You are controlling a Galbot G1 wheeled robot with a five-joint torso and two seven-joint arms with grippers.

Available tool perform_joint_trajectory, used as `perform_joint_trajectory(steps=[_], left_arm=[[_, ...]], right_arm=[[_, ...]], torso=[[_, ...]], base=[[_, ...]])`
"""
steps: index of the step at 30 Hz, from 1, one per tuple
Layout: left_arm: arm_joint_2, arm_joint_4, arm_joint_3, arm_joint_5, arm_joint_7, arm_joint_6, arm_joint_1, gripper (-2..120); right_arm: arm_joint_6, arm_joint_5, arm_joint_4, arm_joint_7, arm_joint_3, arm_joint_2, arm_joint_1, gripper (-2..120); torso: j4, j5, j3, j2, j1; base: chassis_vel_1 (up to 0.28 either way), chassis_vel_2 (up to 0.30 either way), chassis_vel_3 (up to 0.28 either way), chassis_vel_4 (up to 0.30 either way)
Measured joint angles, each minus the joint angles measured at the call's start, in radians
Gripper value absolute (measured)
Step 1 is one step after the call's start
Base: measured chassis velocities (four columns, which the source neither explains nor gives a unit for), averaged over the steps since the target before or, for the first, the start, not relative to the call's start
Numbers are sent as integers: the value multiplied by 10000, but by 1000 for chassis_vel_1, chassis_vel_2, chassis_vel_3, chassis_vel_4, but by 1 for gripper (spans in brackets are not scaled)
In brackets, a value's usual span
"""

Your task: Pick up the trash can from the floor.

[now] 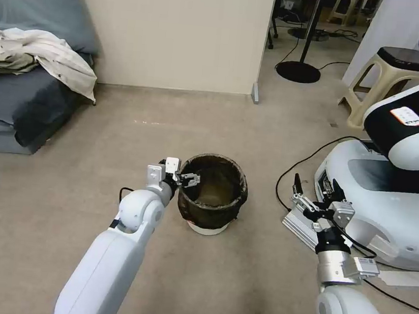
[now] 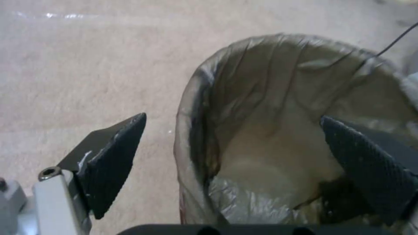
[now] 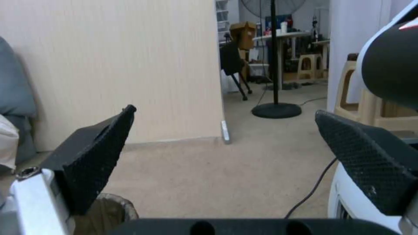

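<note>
The trash can (image 1: 213, 194), a small white bin lined with a dark bag folded over its rim, stands on the beige carpet floor (image 1: 256, 290) in the middle of the head view. My left gripper (image 1: 187, 178) is at its left rim and open. In the left wrist view the left gripper (image 2: 233, 117) straddles the rim of the trash can (image 2: 279, 137), with one finger (image 2: 113, 160) outside over the carpet and the other inside the bag. My right gripper (image 1: 309, 201) hangs open off to the can's right. From the right gripper (image 3: 225, 111) the can's rim (image 3: 111, 209) shows low down.
A grey sofa with a crumpled beige cloth (image 1: 23, 85) sits at the left. A large white robot base (image 1: 388, 204) and a black cable (image 1: 297, 170) lie on the right. Behind are a wall (image 1: 181, 36), a plastic stool (image 1: 390, 80) and a fan stand (image 1: 298, 70).
</note>
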Motion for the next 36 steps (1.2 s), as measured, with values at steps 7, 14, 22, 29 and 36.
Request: perform_joint_trajectory(steps=[7,14,22,29,36], left_arm=[[-108,556,146,-10,-308,80,-326,99],[-127,1055,356,-28,-532,229,-639,98],[-99,1291,610,-546,-1026,635,-936,94],[-108,1458,830,-886,-1362,675,-1185,93],[-101,1655,1007,-1082,-1529,675,-1332,93]], right_arm=[[16,28,-43,21,37,-34,22,100],[20,31,-113,28,36,-37,92,100],[40,32,-161,35,32,-30,121,100],[56,32,-190,39,32,-24,139,100],[66,32,-204,54,39,-27,140,100]], torso=[[1,0,0,0,0],[1,-1,0,0,0],[1,0,-1,0,0],[0,0,-1,0,0],[1,-1,-1,0,0]], base=[[0,0,0,0],[0,0,0,0],[0,0,0,0],[0,0,0,0],[0,0,0,0]])
